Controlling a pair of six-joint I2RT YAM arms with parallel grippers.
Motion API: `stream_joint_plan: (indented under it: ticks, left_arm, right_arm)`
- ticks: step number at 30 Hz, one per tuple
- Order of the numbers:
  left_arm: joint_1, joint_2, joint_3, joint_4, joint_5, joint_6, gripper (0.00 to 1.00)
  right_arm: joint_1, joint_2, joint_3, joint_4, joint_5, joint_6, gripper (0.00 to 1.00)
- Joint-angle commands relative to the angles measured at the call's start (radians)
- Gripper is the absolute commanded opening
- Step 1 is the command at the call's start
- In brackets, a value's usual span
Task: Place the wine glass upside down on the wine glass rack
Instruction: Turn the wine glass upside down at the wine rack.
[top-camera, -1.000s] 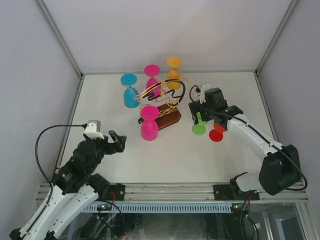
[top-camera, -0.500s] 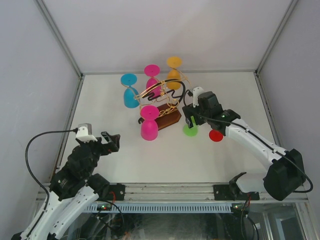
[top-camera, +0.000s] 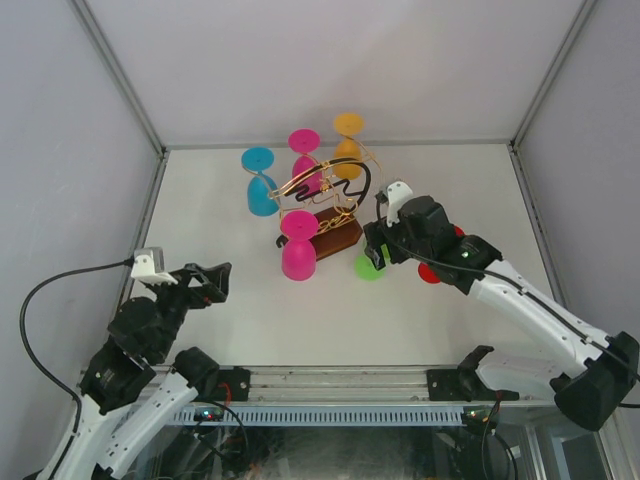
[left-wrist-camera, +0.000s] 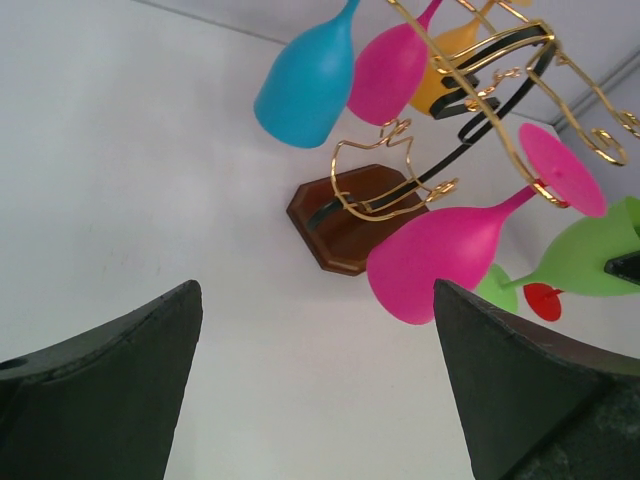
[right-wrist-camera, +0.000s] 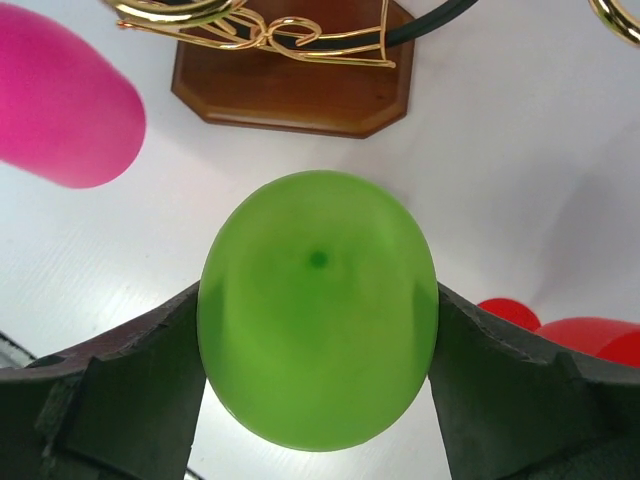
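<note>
While both right fingers (right-wrist-camera: 100, 400) touch it, the wine glass (right-wrist-camera: 318, 310) sits between.

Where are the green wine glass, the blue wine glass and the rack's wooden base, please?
green wine glass (right-wrist-camera: 318, 320), right wrist view, bottom of its bowl.
blue wine glass (left-wrist-camera: 305, 85), left wrist view, side of its bowl.
wooden base (right-wrist-camera: 290, 90), right wrist view, its top face.
</note>
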Motion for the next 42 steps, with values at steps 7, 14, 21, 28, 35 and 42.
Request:
stream_joint_plan:
  ticks: [7,14,21,28,35,42]
  left_arm:
    - [-0.038,0.068,0.093,0.045,0.129,0.009,0.96]
    - [-0.371,0.161,0.093,0.08,-0.113,-0.027,0.94]
    - [-0.807,0.414,0.193,0.135,-0.475,-0.051,0.98]
    - [-0.821,0.565,0.213,0.358,-0.31,0.004,0.99]
    - [-0.764,0.707,0.276,0.478,-0.167,0.015,1.0]
    - [-0.706,0.772,0.301,0.491,-0.059,-0.007,1.0]
  right_arm:
    - [0.013,-0.168,0.011,-0.036,-0.077,0.094,0.75]
    - [0.01,-0.202,0.011,-0.072,-0.087,0.113,0.74]
    - [0.002,-0.25,0.015,-0.089,-0.137,0.134,0.74]
    - [-0.009,-0.32,0.039,-0.122,-0.182,0.161,0.73]
    - [-0.025,-0.389,0.062,-0.133,-0.212,0.221,0.72]
    - [-0.035,-0.467,0.077,-0.11,-0.222,0.281,0.71]
